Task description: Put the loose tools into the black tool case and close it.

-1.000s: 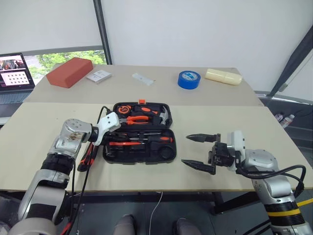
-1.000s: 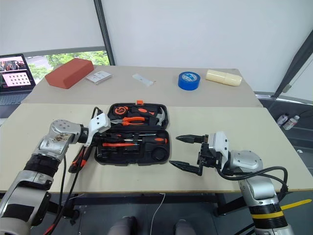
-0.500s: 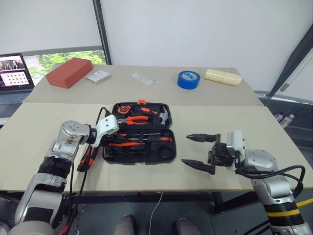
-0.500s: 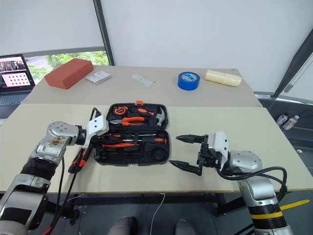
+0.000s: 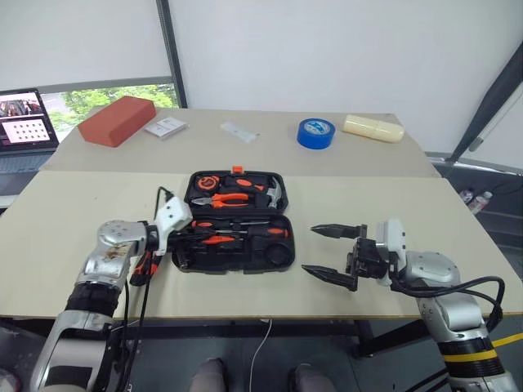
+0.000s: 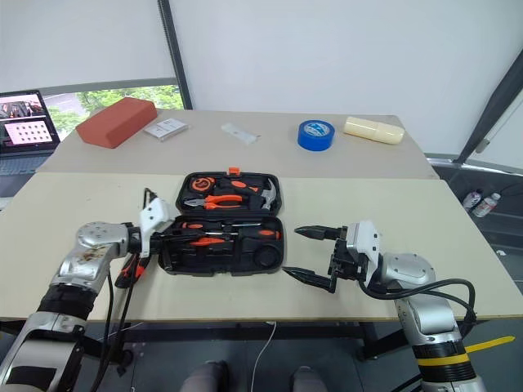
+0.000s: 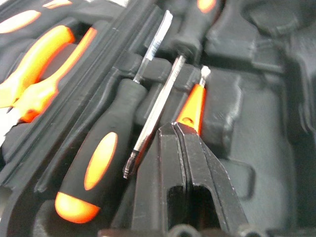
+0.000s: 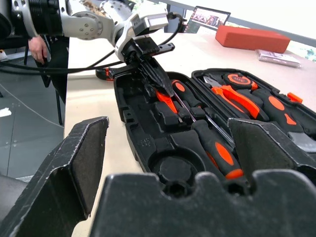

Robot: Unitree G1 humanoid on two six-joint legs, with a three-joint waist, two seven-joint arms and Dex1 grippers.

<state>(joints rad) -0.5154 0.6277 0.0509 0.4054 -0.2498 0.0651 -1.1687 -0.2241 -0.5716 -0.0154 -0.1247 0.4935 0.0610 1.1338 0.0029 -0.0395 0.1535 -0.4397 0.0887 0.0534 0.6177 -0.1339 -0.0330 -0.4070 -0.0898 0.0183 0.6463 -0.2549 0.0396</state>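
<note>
Two halves of the black tool case (image 5: 233,231) lie open mid-surface; left gripper (image 7: 183,129), jaws pressed together, noses the tester pen (image 7: 192,106) into its slot; right gripper (image 5: 333,252) waits beside, jaws spread.

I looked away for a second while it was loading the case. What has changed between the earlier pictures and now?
The left gripper has stayed over the left end of the black tool case, its fingers still together by the thin orange-red tester pen lying in the case. The right gripper stayed open beside the case's right end. The case is still open, with the pliers and screwdriver seated as before.
</note>
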